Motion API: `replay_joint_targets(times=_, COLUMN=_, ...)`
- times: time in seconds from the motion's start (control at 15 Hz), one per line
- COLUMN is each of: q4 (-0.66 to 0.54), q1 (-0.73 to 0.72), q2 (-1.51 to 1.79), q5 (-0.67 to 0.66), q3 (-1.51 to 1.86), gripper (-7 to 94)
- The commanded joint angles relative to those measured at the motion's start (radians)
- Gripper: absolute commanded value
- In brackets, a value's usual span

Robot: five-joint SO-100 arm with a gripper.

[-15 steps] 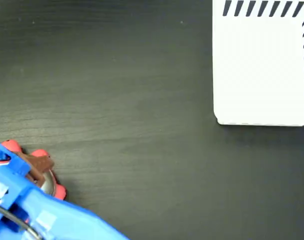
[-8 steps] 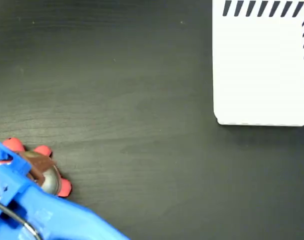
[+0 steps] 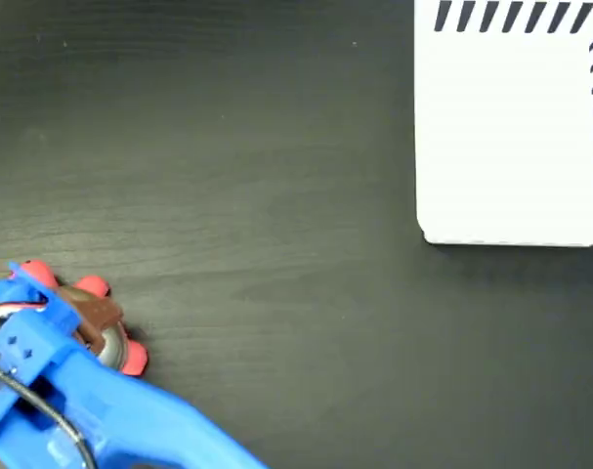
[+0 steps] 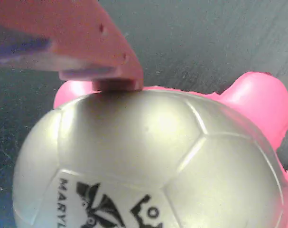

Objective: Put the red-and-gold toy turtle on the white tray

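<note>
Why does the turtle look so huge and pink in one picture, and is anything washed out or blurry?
In the wrist view the camera sits right over the turtle, so its shell fills the frame with soft glare, and the near finger is blurred. In the fixed view the white tray is overexposed, almost featureless, while the dark table stays sharp.

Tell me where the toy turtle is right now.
In the fixed view the red-and-gold toy turtle sits at the lower left of the dark table, under the blue gripper, far from the white tray.

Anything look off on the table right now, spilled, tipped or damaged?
Nothing stands out. The red-and-gold toy turtle sits shell-up under the gripper, and the white tray lies flat and bare at upper right in the fixed view.
</note>
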Motion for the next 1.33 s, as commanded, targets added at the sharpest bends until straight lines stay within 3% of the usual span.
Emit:
replay_joint_targets(times=0.0, q4=-0.021, q1=0.006, q2=0.025, q5=-0.002, q3=0.018, gripper=50)
replay_joint_targets(times=0.73, q4=-0.08, q1=0.008, q2=-0.006, q5=0.015, q3=0.046, gripper=50)
replay_joint_targets(times=0.93, q4=-0.072, q1=0.005, q2=0.005, q5=0.018, q3=0.046, gripper=59)
replay_joint_targets(times=1.27, q4=-0.098, q1=0.018, q2=-0.009, q5=0.017, q3=0.044, gripper=58)
